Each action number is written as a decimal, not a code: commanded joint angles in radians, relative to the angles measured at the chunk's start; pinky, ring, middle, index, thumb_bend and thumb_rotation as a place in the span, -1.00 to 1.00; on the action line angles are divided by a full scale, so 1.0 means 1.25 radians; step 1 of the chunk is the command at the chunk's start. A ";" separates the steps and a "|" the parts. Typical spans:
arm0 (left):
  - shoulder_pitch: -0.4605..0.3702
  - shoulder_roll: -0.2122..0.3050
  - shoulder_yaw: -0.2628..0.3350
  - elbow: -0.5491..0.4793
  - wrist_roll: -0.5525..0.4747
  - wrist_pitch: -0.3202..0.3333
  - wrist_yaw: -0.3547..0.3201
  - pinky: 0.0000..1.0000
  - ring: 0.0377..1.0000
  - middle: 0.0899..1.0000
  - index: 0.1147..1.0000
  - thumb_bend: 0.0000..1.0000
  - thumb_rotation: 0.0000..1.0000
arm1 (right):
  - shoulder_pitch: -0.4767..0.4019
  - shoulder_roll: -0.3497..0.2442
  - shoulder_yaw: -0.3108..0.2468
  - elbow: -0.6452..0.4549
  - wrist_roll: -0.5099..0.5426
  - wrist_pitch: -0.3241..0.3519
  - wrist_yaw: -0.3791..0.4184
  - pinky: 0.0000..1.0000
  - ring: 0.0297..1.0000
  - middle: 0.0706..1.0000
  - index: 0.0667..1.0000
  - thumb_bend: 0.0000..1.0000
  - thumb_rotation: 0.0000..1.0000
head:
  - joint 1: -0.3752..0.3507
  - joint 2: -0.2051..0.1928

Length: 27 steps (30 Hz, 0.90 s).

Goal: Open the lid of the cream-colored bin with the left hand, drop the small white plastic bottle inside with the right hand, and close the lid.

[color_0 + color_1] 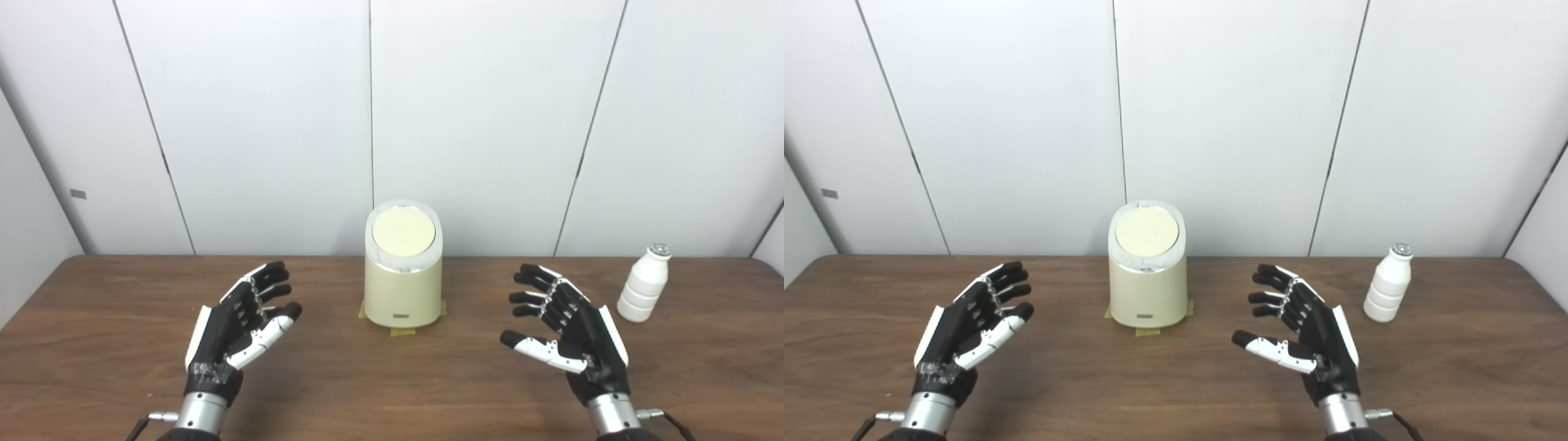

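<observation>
White wall panels with thin dark seams close off the back of the scene, and in front of them a dark brown wood-grain tabletop (392,380) runs the full width of both views.

At the left, the left robot hand (242,324) hovers over the tabletop with its palm turned inward toward the middle. Its black fingers (269,278) are spread apart and only slightly curled, the white-backed thumb juts out toward the bin, and nothing is in its grasp. It is clear of the bin, with bare wood between them.

At the centre, near the back edge of the tabletop, stands the cream-colored bin (402,288), upright on strips of yellowish tape (402,332) that peek out around its base. Its round lid (403,233) lies shut in the slanted top, facing the cameras.

Right of the bin, the right robot hand (569,331) mirrors the other one: palm inward, fingers fanned and loosely bent, thumb pointing toward the centre, holding nothing.

Farther right, past that hand and not touching it, the small white plastic bottle (644,285) stands upright on the tabletop near the back edge, ribbed low on its body and topped with a pale cap.
</observation>
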<state>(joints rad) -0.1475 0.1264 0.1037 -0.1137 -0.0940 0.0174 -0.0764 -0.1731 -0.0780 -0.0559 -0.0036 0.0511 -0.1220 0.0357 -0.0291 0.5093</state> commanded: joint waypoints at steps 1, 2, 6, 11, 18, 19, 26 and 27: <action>-0.030 -0.001 0.001 -0.010 -0.005 -0.033 0.004 0.25 0.55 0.58 0.57 0.41 -0.48 | -0.022 0.000 0.000 -0.035 -0.001 -0.009 -0.002 0.21 0.31 0.46 0.42 0.54 -0.73 | -0.001 0.000; -0.030 0.000 0.001 -0.008 -0.004 -0.035 0.004 0.25 0.55 0.58 0.57 0.42 -0.47 | -0.022 0.000 0.000 -0.035 0.001 -0.009 -0.001 0.22 0.31 0.46 0.42 0.54 -0.74 | -0.001 0.000; -0.030 0.002 0.000 -0.007 0.001 -0.035 0.004 0.26 0.55 0.59 0.59 0.40 -0.46 | -0.023 -0.002 0.001 -0.032 -0.003 -0.014 -0.001 0.19 0.30 0.47 0.42 0.55 -0.72 | 0.005 0.000; -0.030 0.002 0.003 -0.006 -0.006 -0.037 0.002 0.26 0.54 0.58 0.58 0.39 -0.47 | -0.025 -0.002 -0.003 -0.025 0.007 -0.014 0.000 0.21 0.31 0.46 0.41 0.56 -0.72 | 0.006 0.000; -0.031 -0.001 -0.006 -0.018 0.033 -0.041 0.018 0.29 0.61 0.61 0.59 0.48 -0.36 | -0.029 0.001 -0.001 -0.011 -0.001 -0.026 -0.004 0.21 0.30 0.47 0.41 0.54 -0.72 | 0.018 -0.013; -0.030 0.000 -0.010 -0.024 0.059 -0.043 0.027 0.33 0.63 0.62 0.60 0.50 -0.32 | -0.030 0.001 -0.002 -0.010 0.001 -0.028 -0.005 0.21 0.30 0.47 0.41 0.53 -0.73 | 0.017 -0.013; -0.062 -0.012 -0.021 -0.040 0.084 -0.012 0.043 0.80 0.86 0.84 0.81 0.64 -0.19 | -0.038 0.000 -0.008 -0.007 0.013 -0.027 -0.001 0.20 0.31 0.47 0.41 0.59 -0.65 | 0.024 -0.012; -0.072 -0.016 -0.020 -0.036 0.078 -0.007 0.042 0.82 0.88 0.85 0.83 0.65 -0.22 | -0.039 0.000 -0.008 -0.007 0.016 -0.027 0.000 0.20 0.31 0.47 0.41 0.58 -0.68 | 0.024 -0.012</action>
<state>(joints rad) -0.1701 0.1125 0.0799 -0.1307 0.0176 0.0210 -0.0319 -0.1791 -0.0755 -0.0610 0.0073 0.0582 -0.1241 0.0349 0.0000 0.4939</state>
